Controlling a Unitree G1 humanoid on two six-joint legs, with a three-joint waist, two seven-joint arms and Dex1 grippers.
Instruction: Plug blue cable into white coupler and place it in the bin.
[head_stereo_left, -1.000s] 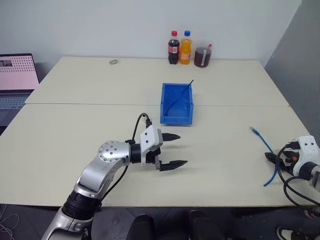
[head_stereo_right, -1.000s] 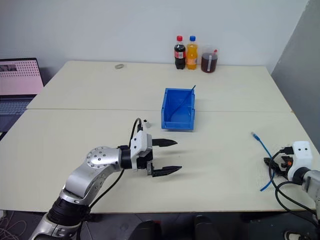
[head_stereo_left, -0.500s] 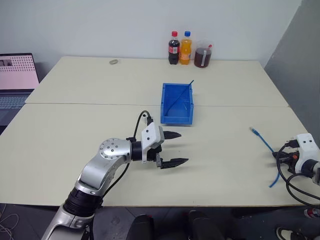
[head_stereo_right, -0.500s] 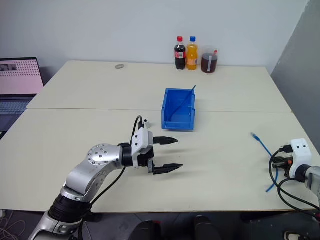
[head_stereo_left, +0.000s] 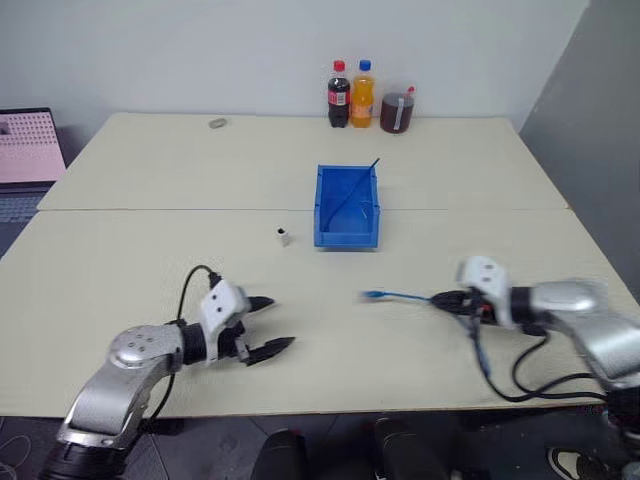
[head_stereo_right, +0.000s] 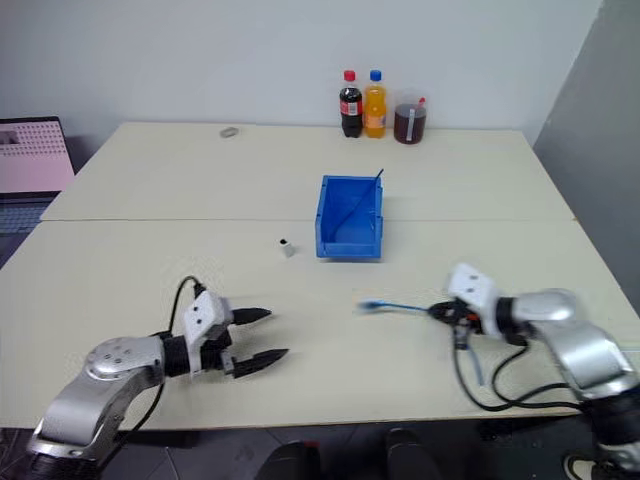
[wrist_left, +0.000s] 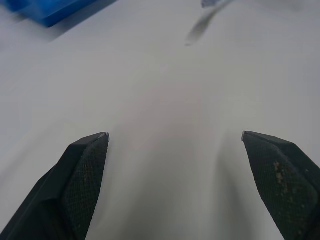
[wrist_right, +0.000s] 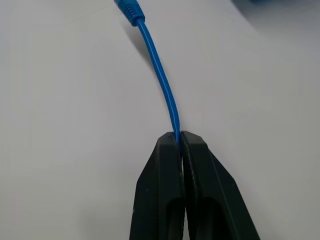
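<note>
The pale table (head_stereo_left: 150, 170) takes up most of the head view. The bin (head_stereo_left: 347, 205), open-topped and blue, sits just above the middle of the frame with a thin dark strand lying across it. Three drinks (head_stereo_left: 363, 95) stand in a row at the top centre, against the wall.

Low on the right, the right gripper (wrist_right: 180, 136) is pinched tight on the blue cable (head_stereo_left: 405, 296). A short length sticks out toward the centre with the plug (head_stereo_left: 371, 294) at its tip, and the rest droops off behind the fingers. Low on the left, the left gripper (head_stereo_left: 270, 325) holds its fingers spread wide with nothing between them, over bare table.

The white coupler (head_stereo_left: 284, 236) is the smallest thing here, a little block lying alone just left of the bin and well apart from both grippers.

My worry is the free end of the cable: gripped that far back from the plug, it looks likely to bend or swing aside when pushed at the coupler's opening. The coupler is so small and light that an off-centre pinch from the left gripper could flick it away or turn its opening the wrong way.
</note>
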